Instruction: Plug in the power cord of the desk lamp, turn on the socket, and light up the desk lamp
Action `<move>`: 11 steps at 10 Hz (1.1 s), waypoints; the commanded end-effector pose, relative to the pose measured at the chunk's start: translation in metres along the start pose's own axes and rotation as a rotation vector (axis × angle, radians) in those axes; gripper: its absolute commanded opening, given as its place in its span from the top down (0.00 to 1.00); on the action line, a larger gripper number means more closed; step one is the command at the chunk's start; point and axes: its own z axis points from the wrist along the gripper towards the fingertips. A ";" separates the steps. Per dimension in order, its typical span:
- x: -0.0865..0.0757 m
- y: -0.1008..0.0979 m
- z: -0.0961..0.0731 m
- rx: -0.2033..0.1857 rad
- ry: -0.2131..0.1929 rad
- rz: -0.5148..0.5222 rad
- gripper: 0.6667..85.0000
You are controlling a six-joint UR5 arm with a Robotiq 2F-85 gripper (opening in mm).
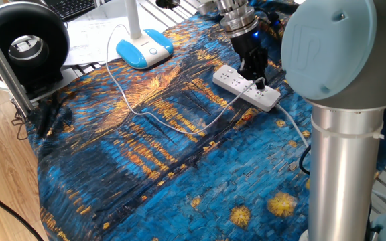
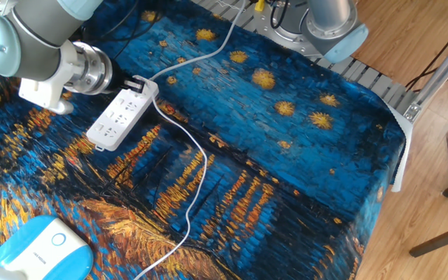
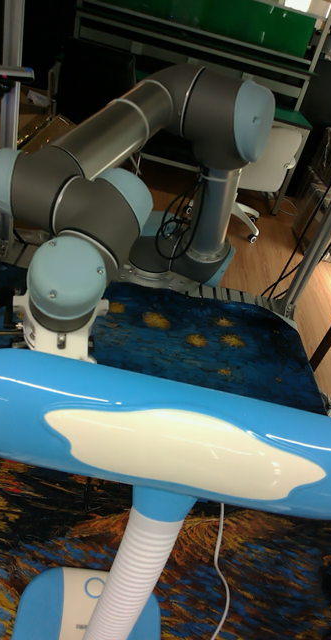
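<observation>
The end effector (image 1: 259, 79) hides the plug at the power strip's (image 1: 245, 87) right end; its grip cannot be made out.

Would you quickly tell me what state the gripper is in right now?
Gripper: down at the end of the socket where the power cord arrives; open or shut cannot be told.

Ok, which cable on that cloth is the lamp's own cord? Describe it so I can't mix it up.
Start at the desk lamp with its light-blue base at the far edge of the starry blue cloth. The power cord is the thin white line looping from it across the cloth to the socket under the gripper. The strip's own cable is thicker.
</observation>
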 end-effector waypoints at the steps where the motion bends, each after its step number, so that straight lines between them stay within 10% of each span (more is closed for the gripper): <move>1: -0.002 0.002 0.008 -0.023 0.003 0.011 0.99; 11: -0.022 0.002 0.017 -0.041 -0.031 0.014 0.99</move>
